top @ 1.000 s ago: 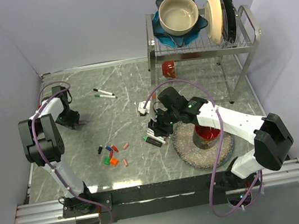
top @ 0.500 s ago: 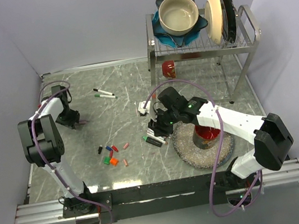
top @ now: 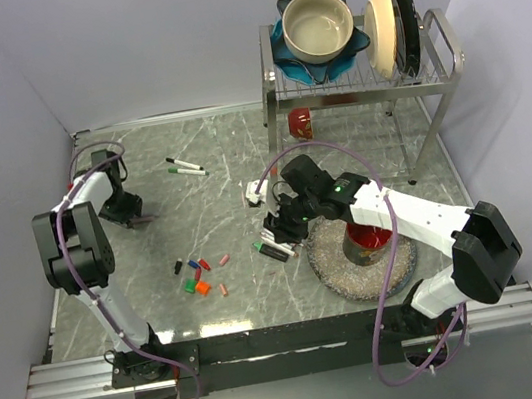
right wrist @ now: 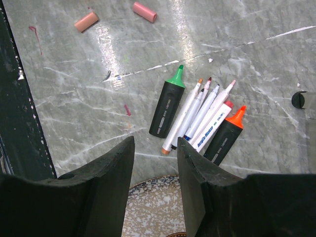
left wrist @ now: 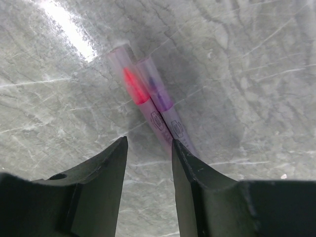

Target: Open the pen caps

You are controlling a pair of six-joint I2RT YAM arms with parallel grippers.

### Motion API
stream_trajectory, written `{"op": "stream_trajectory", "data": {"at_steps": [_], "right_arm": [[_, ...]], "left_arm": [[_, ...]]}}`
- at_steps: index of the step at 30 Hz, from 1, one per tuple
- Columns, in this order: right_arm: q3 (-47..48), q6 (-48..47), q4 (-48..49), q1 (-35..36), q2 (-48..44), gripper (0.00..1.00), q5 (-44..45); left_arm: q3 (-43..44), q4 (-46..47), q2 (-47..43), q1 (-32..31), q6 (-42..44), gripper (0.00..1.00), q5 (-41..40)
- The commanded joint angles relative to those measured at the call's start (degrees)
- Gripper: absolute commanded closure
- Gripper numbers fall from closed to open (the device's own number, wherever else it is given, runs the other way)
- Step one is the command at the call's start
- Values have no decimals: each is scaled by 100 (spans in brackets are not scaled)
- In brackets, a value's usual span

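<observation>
Loose pen caps (top: pixel 196 271), black, blue, red, pink, green and orange, lie scattered left of centre. Two pink caps (right wrist: pixel 86 21) show in the right wrist view. My right gripper (top: pixel 281 229) (right wrist: pixel 155 140) hangs open over a pile of uncapped markers (right wrist: pixel 197 116) (top: pixel 274 249), nothing between its fingers. At the far left my left gripper (top: pixel 126 211) (left wrist: pixel 149 143) is open just behind two slim pens (left wrist: pixel 148 96) (top: pixel 146 219), one pink and one purple, lying side by side with clear ends still on. Two capped markers (top: pixel 185 167) lie at the back.
A dish rack (top: pixel 429 77) with a bowl and plates stands at the back right, a red can (top: pixel 300 121) under it. A speckled plate (top: pixel 338 269) (right wrist: pixel 153 207) holding a red cup sits just right of the marker pile. A small white object (top: pixel 254 193) lies beside the right arm.
The left arm's wrist and cable have shifted slightly near the two pens. The right arm and the markers have not moved.
</observation>
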Motion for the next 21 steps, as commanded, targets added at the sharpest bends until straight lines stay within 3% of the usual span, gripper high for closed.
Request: {"op": "stream_trajectory", "data": {"at_steps": [1,12,21], "right_arm": [[100,-83,-1,-44,-21,52,-63],[108,-83,-1,-36,-21,52,-71],[117,-92,-18,-36,-48,52,-107]], "left_arm": [[231,-126,85,-6,108,54,-10],[39,-135,130,3,143,58,-36],[-1050,330,-529,-6,91,78,-37]]}}
